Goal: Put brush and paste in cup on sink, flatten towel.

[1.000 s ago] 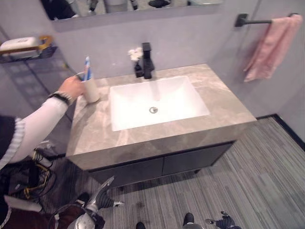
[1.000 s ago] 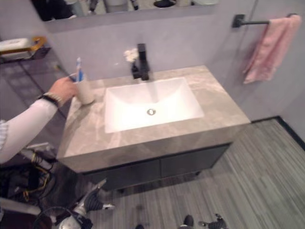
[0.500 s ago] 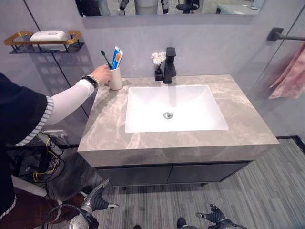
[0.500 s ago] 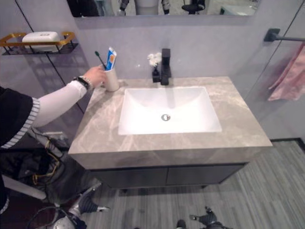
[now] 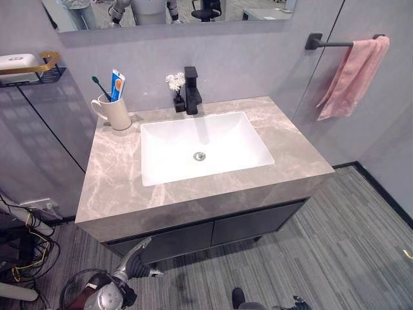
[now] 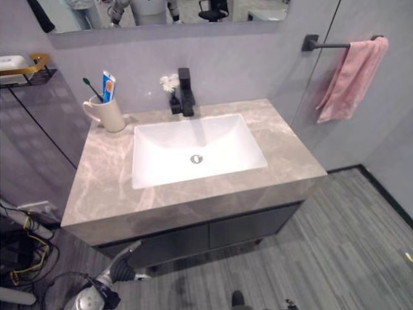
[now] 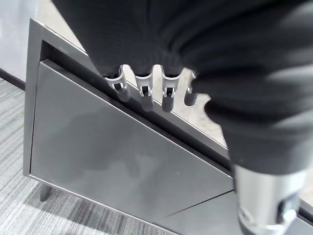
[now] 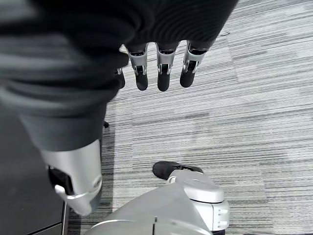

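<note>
since a moment ago the person's arm has gone from the cup [image 5: 115,113], and the camera has swung. one toothbrush [image 5: 98,86] and one paste tube [image 5: 117,84] stand in that single cup at the worktop [image 5: 110,184] back left corner. one pink towel [image 5: 352,76] hangs bunched on its bar, well apart. left hand [image 7: 154,85] and right hand [image 8: 157,68] hang low, fingers relaxed and empty. likely risk: tugging the towel off the bar instead of spreading it, or brushing the cup over.
</note>
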{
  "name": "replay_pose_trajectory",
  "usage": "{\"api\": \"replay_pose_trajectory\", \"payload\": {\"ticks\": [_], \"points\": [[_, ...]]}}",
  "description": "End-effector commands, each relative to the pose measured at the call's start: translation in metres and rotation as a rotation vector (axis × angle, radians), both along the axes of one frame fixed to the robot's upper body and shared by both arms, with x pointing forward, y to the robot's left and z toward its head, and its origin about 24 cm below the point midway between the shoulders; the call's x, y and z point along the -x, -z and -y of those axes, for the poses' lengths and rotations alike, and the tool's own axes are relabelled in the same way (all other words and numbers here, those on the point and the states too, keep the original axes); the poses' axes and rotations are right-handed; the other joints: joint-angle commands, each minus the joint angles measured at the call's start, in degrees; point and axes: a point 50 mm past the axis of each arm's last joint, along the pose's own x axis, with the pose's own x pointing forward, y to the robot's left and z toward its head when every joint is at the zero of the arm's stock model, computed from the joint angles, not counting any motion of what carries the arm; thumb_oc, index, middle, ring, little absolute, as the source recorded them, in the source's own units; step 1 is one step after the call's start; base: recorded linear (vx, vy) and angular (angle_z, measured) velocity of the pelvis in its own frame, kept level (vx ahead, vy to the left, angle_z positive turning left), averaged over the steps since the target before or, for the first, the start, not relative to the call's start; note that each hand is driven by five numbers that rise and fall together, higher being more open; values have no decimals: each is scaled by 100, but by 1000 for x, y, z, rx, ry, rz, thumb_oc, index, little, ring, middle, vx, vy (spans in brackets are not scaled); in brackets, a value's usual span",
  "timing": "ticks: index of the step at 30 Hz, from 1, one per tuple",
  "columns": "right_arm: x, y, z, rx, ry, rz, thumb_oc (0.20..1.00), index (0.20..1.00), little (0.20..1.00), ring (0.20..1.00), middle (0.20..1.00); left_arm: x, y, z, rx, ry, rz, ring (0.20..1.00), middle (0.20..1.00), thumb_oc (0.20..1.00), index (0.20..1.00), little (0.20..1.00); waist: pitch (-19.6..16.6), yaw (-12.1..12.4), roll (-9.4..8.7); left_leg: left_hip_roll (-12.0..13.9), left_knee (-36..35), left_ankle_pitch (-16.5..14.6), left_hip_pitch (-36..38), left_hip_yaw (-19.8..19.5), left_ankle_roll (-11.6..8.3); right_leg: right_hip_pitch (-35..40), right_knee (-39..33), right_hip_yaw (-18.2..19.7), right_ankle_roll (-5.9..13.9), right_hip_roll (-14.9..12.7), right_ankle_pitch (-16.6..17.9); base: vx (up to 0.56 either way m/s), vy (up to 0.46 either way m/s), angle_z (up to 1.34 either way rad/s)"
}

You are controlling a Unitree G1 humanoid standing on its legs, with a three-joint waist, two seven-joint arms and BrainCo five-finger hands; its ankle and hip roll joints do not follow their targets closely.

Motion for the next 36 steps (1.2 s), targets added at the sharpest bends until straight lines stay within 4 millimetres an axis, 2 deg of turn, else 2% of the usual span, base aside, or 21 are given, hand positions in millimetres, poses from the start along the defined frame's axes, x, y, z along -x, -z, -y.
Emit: {"api": "replay_pose_trajectory", "payload": {"ticks": [1,10,11,13,14,15,18,20,21,25,27,29,34,36], "points": [[-28,-6,1,3,-21,70,1000,1000,1000,1000,1000,-11,-13,6,20,-3,98,1000,1000,1000,1000,1000,144,98,67,-383,111,-305,41,-136,333,-312,529,-294,292,-124,253,29,53,7],[-55,-14,-4,-1,-74,152,1000,1000,1000,1000,1000,-4,-15,-4,22,-54,91,1000,1000,1000,1000,1000,272,234,80,-387,314,-400,75,-411,428,-555,1578,-550,223,-102,43,27,74,19],[-64,-19,-3,4,-70,192,1000,1000,1000,1000,1000,-3,-17,-6,26,-53,94,1000,1000,1000,1000,1000,300,272,101,-405,367,-439,137,-500,437,-723,1938,-688,200,-22,-13,120,104,10],[-71,-22,1,12,-64,218,1000,1000,1000,1000,1000,-3,-20,-6,33,-37,103,1000,1000,1000,1000,1000,313,224,111,-459,402,-464,194,-651,419,-892,1784,-577,105,179,-113,135,83,29],[-71,-22,1,12,-64,219,1000,1000,1000,1000,1000,-3,-20,-6,33,-37,103,1000,1000,1000,1000,1000,311,215,120,-448,407,-475,194,-662,415,-882,1777,-592,100,186,-120,148,17,62],[-78,-27,5,27,-66,248,1000,1000,1000,1000,1000,-5,-24,-8,34,-29,117,1000,1000,1000,1000,1000,348,219,130,-471,439,-546,271,-736,398,-1045,1447,-744,57,42,4,143,-17,70],[-79,-28,9,45,-63,243,1000,1000,1000,1000,1000,-6,-24,-10,32,-33,120,1000,1000,1000,1000,1000,415,137,105,-499,538,-665,384,-967,352,-1204,930,-650,171,-70,425,190,-32,45],[-80,-28,9,48,-62,241,1000,1000,1000,1000,1000,-6,-24,-11,32,-41,124,1000,1000,1000,1000,1000,450,117,105,-505,574,-713,424,-1026,339,-1176,758,-652,213,-101,543,161,-27,83],[-80,-27,9,53,-58,228,1000,1000,1000,1000,1000,-7,-26,-12,42,-54,135,1000,1000,1000,1000,1000,475,136,92,-512,584,-788,527,-1116,302,-1220,498,-626,298,-185,724,196,-52,75],[-76,-25,13,62,-50,203,1000,1000,1000,1000,1000,-7,-27,-12,57,-65,142,1000,1000,1000,1000,1000,468,123,72,-533,590,-917,676,-1399,244,-1233,352,-232,367,-189,936,198,-69,41],[-67,-21,14,60,-40,169,1000,1000,1000,1000,1000,-7,-26,-11,61,-63,137,1000,1000,1000,1000,1000,364,159,-2,-535,472,-925,764,-1578,183,-1147,316,-150,318,-205,819,180,-112,42],[-59,-17,15,62,-20,125,1000,1000,1000,1000,1000,-6,-20,-11,66,-76,116,1000,1000,1000,1000,1000,266,224,7,-464,401,-922,853,-1740,145,-1100,354,-199,288,-159,798,255,-158,59],[-45,-13,22,85,5,74,1000,1000,1000,1000,1000,-6,-20,-13,68,-62,102,1000,1000,1000,1000,1000,141,246,195,-130,435,-698,847,-1944,-96,-977,484,-560,138,53,463,198,-153,28],[-45,-14,26,95,17,80,1000,1000,1000,1000,1000,-11,-24,-12,65,-37,117,1000,1000,1000,1000,1000,130,228,254,-1,466,-652,789,-2036,-197,-950,522,-708,86,114,335,190,-174,46]]}}
